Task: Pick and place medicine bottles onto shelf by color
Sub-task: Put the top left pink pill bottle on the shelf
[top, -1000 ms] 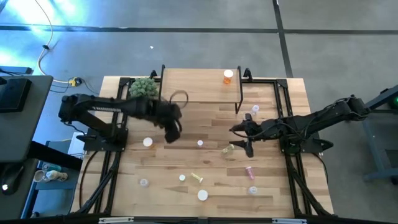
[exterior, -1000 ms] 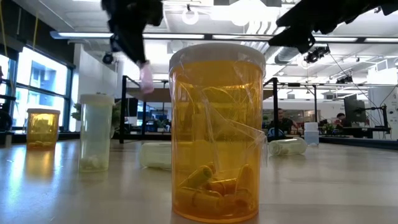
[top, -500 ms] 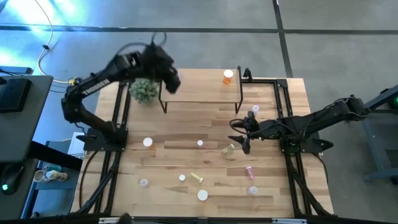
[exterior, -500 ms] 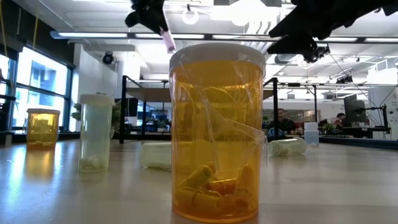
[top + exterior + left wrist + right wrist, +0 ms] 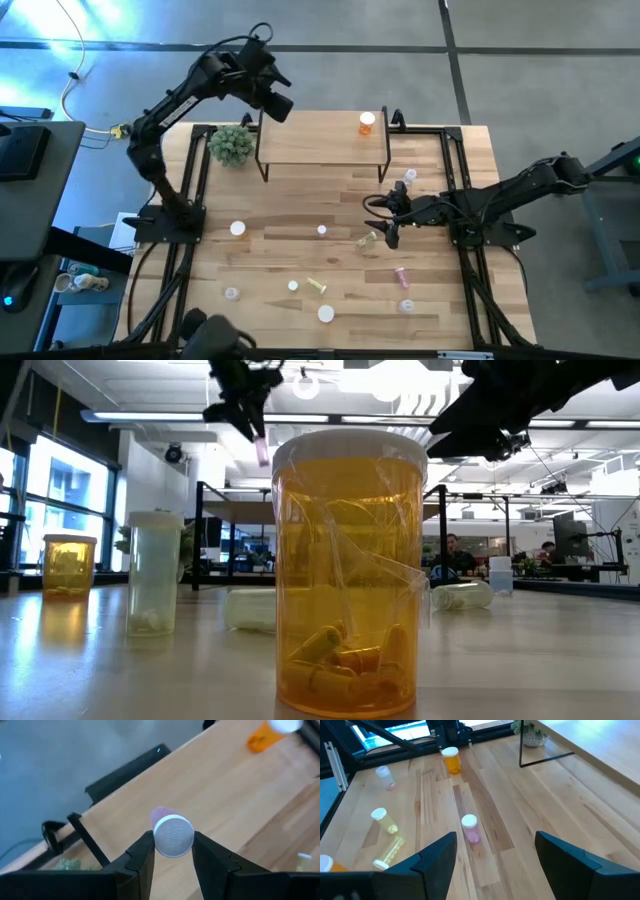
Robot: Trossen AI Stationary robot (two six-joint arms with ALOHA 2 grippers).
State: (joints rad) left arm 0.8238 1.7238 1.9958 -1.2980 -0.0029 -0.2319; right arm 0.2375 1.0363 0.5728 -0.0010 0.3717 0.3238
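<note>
While left tool (image 5: 172,851) clamps pink bottle (image 5: 171,834) over shelf (image 5: 210,800), seemingly left end, right tool (image 5: 495,857) gapes above table.

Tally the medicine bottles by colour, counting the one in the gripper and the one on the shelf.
Orange bottles: 3
Pink bottles: 3
Yellow-green bottles: 3
Pale blue or clear bottles: 3
Total: 12
</note>
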